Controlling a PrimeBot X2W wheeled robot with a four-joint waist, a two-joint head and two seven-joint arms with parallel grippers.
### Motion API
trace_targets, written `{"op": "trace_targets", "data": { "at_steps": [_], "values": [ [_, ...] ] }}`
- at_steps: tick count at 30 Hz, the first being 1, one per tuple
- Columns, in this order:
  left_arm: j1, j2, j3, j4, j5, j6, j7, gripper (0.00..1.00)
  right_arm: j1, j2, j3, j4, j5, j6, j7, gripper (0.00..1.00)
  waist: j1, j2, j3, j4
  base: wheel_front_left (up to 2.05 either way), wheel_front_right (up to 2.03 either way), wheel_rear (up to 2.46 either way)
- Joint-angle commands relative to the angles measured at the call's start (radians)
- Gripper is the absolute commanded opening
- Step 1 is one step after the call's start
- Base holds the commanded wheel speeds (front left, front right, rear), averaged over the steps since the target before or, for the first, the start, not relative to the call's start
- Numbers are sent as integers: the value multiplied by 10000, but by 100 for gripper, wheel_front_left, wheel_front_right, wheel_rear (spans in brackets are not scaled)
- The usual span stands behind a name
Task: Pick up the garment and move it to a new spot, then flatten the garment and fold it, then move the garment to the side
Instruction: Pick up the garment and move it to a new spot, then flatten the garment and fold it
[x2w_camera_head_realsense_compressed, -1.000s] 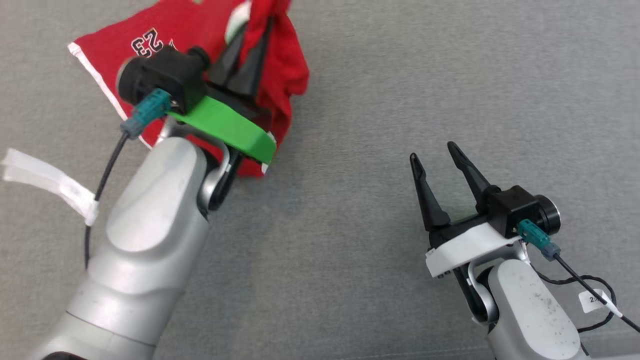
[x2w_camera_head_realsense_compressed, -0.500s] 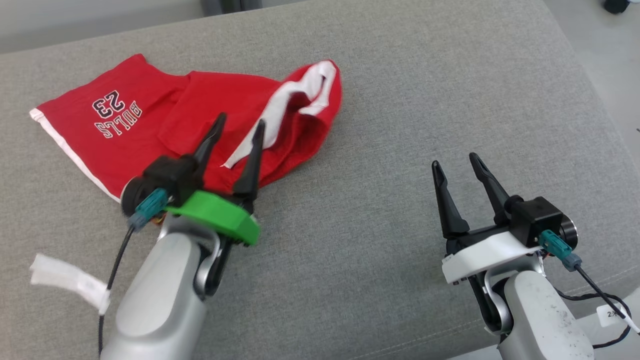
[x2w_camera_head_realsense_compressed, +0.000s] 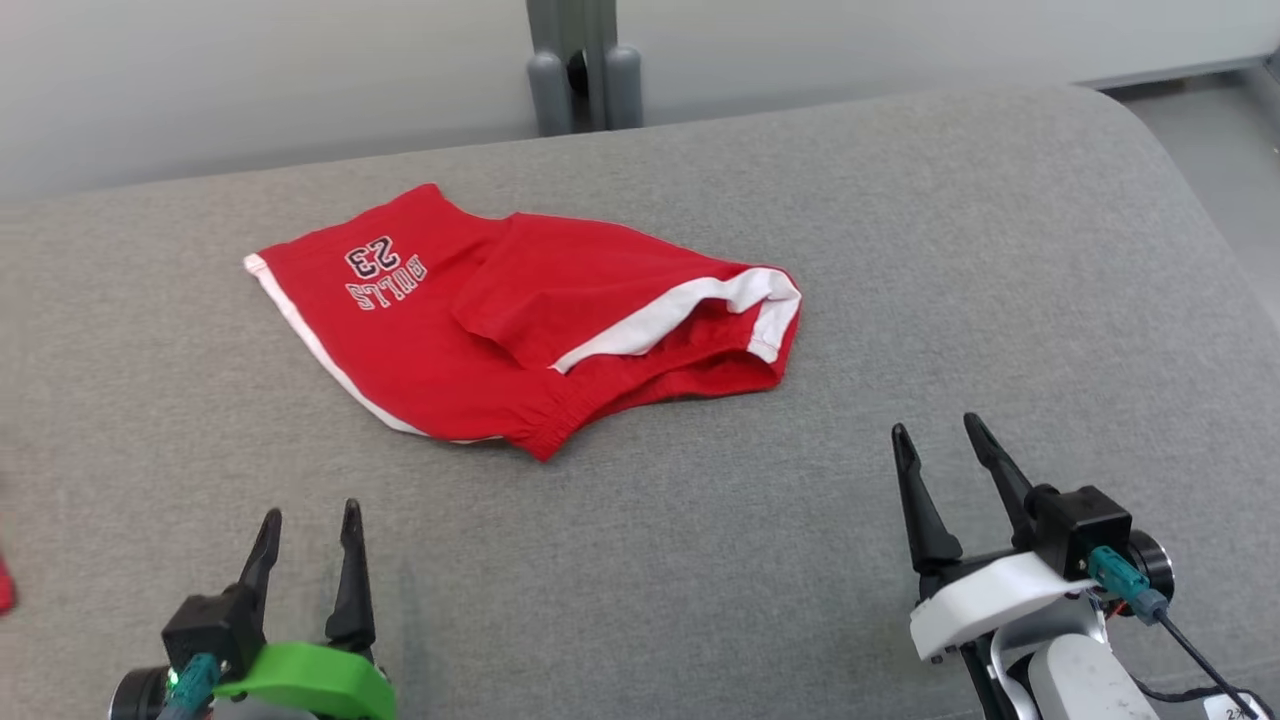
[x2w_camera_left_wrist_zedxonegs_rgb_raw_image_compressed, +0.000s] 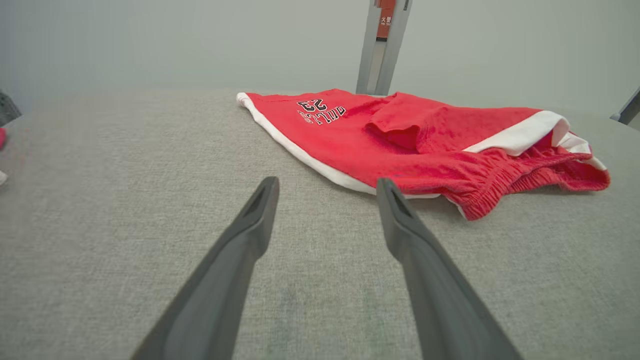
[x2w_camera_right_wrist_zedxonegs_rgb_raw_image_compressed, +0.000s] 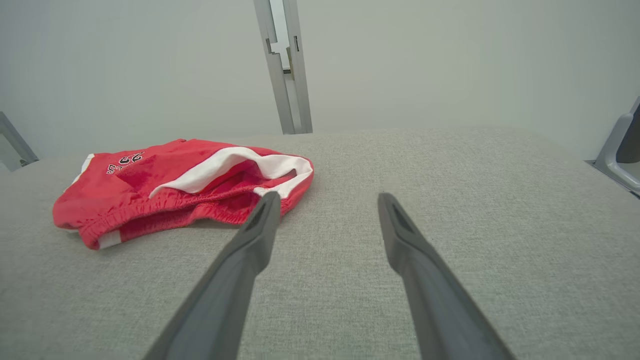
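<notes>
**A:** Start at the left. How does the left tool stand?

**B:** The left tool (x2w_camera_head_realsense_compressed: 311, 512) is at the lower left of the head view, on a green mount (x2w_camera_head_realsense_compressed: 310, 688). Its two dark fingers are spread wide with nothing between them. They point toward the garment, but bare cloth lies between the tips and the nearest hem.

**A:** And the garment?

**B:** The red shorts (x2w_camera_head_realsense_compressed: 470, 330) lie on the grey padded surface (x2w_camera_head_realsense_compressed: 700, 540), left of centre and toward its far edge. One leg is spread fairly flat on the left, white-piped along its edge, with the "BULLS 23" print upside down from the head. The middle is doubled over on itself. On the right a broad white band runs along the edge, which gapes a little. The gathered waistband faces the robot. Nothing touches them.

**A:** Anything behind?

**B:** A grey post (x2w_camera_head_realsense_compressed: 585, 70) stands past the far edge, against a pale wall.

**A:** The right tool?

**B:** The right tool (x2w_camera_head_realsense_compressed: 936, 425) is at the lower right, on a white mount (x2w_camera_head_realsense_compressed: 985, 598). Its jaws are just as wide and hold nothing. It is over bare grey cloth, to the right of the shorts, nearer the robot and clear of them.
</notes>
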Motion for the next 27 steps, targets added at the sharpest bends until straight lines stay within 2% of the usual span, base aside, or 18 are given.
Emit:
{"op": "trace_targets", "data": {
  "at_steps": [1,6,11,20,27],
  "values": [
    [380,-77,157,-79,150,42,1,100,180,-13,-4,63,-12,-17,-5,100,1,0,-827,888,0,0,0],
    [891,-233,320,-191,271,-105,1,100,423,-15,90,238,-70,-17,-5,100,1,0,-843,1134,0,0,0],
    [523,-276,224,-307,280,-200,1,100,194,-8,592,352,137,-17,-5,100,1,0,-538,1648,0,0,0],
    [-42,-270,-950,-196,128,-289,1,100,-1112,-19,1671,1503,594,-17,-5,100,1,0,328,3952,0,0,0],
    [-239,-282,-1231,-295,-94,-283,1,100,-1671,-17,1296,2916,443,-17,-5,100,1,0,790,5680,0,0,0]
  ]
}}
